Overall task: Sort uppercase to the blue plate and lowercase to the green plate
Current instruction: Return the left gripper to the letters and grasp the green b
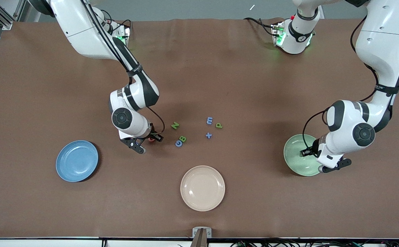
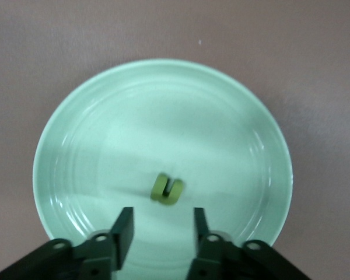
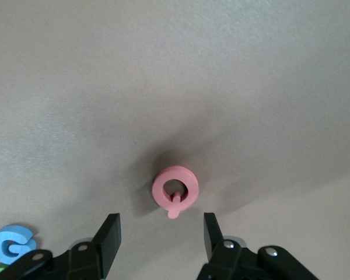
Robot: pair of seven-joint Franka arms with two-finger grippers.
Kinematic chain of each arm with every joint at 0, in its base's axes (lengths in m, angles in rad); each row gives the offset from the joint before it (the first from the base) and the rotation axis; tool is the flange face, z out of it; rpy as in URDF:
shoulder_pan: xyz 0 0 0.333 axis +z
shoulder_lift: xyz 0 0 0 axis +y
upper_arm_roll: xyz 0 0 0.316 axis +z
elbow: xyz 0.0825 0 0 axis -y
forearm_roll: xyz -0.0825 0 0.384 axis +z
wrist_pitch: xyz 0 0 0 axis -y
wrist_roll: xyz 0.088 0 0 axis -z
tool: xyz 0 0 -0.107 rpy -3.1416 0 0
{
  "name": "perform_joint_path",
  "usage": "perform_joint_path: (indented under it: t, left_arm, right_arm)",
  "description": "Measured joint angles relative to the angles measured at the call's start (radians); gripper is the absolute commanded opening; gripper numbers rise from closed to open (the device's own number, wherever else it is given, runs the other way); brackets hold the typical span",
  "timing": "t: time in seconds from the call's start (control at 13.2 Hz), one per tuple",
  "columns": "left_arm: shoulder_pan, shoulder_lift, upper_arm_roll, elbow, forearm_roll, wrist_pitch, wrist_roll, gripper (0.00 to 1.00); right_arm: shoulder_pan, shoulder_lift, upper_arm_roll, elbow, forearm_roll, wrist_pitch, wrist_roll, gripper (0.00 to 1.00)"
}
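My right gripper (image 1: 152,138) is open, low over the table, with the pink-red Q (image 3: 175,191) just ahead of its fingertips; its jaws stand apart in the right wrist view (image 3: 161,233). The Q is mostly hidden under the gripper in the front view. My left gripper (image 1: 306,153) is open and empty over the green plate (image 1: 296,165); a green n (image 2: 167,189) lies in the plate (image 2: 93,128) just ahead of the gripper (image 2: 161,230). Green N (image 1: 175,125), green B (image 1: 183,138), blue G (image 1: 178,143), blue E (image 1: 209,120), green p (image 1: 219,126) and blue x (image 1: 208,135) lie mid-table. The blue plate (image 1: 77,160) is bare.
A cream plate (image 1: 202,188) sits nearer the front camera than the letters. The blue G (image 3: 11,244) shows at the edge of the right wrist view. A mount (image 1: 201,233) sits at the table's front edge.
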Motion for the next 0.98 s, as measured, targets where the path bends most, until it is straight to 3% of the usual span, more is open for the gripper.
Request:
perform_joint_path:
  t: [0.3,0.6,0.98]
  left_arm:
    - [-0.006,-0.048,-0.04,0.007,0.0,-0.096,-0.029,1.0]
    - [-0.038,-0.075,-0.184,0.007,0.0,-0.118,-0.247,1.0]
    - [-0.221,-0.067,-0.201,0.002,0.016,-0.078,-0.423,1.0]
  right_arm:
    - [-0.013,0.001,-0.004,-0.006,0.0,0.034,-0.052,0.65]
    - [-0.051,0.021,-0.006,-0.021,0.0,0.069,-0.114,0.64]
    - [-0.041,0.023,0.001,-0.023,0.0,0.073,-0.115,0.64]
